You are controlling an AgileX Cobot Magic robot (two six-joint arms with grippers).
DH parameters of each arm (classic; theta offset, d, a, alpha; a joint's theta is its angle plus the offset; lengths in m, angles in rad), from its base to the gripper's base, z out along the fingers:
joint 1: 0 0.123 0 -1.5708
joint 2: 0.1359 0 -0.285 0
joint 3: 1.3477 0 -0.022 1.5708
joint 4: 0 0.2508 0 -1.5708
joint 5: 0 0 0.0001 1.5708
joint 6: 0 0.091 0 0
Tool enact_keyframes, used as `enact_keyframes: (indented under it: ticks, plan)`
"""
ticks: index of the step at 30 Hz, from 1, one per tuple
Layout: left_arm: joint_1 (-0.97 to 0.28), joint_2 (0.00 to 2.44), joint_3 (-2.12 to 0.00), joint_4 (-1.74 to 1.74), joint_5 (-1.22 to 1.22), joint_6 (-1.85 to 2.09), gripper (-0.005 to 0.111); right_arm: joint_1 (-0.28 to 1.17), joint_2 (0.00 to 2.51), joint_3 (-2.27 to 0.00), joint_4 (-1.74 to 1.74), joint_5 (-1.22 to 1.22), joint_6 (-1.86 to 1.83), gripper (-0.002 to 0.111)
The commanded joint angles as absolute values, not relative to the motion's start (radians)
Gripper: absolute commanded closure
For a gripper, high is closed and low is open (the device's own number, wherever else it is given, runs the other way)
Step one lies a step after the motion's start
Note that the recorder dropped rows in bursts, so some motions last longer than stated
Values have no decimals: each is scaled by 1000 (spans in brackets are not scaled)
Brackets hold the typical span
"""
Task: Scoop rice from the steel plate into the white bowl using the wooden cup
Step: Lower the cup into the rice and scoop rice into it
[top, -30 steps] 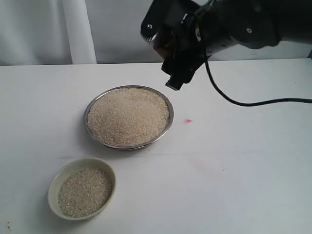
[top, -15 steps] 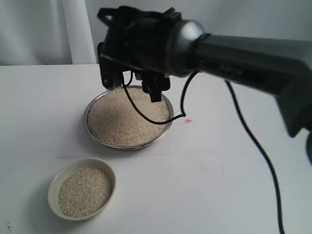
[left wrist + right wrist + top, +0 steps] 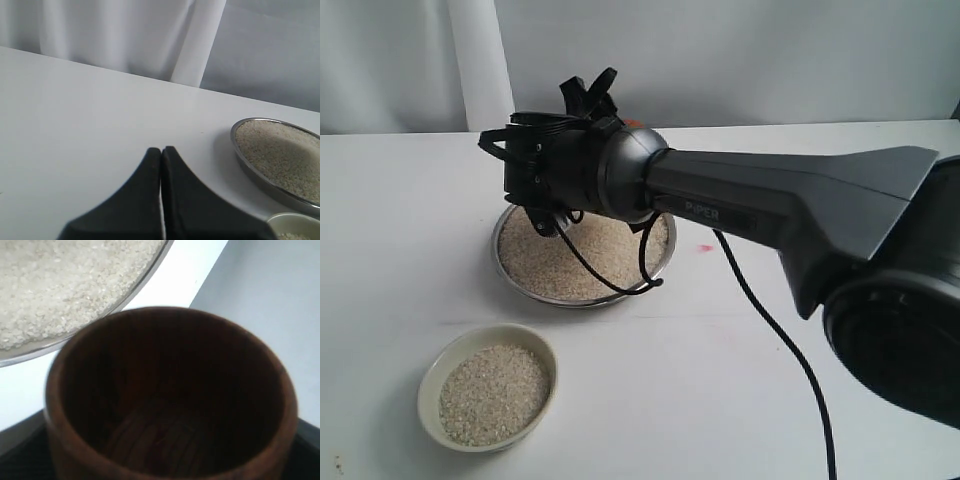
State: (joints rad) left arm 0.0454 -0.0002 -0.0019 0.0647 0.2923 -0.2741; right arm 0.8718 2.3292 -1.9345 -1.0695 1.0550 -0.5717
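Presently right gripper (image 3: 165,455) clamps the wooden cup (image 3: 170,400); cup empty, mouth just beside the rim of the steel plate (image 3: 265,181). Plate holds rice (image 3: 535,266) edge to edge; more lies in the white bowl (image 3: 485,334), standing apart from plate. Well away from plate, left gripper (image 3: 161,167) pinched closed above the table (image 3: 75,110).

Right arm (image 3: 760,205) stretched above the steel plate (image 3: 570,301), covering its far half, clear gap to the white bowl (image 3: 485,329), bare table (image 3: 740,400) around both.
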Motion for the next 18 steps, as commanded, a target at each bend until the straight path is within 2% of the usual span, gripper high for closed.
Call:
enact_keyframes:
  ticks: [1, 18]
  plan:
    - [42, 0, 0, 61, 286, -275, 107, 874, 2338, -1937, -1107, 1061, -584, 108]
    - [42, 0, 0, 61, 286, -275, 107, 843, 2401, -1854, -1225, 1077, -602, 108]
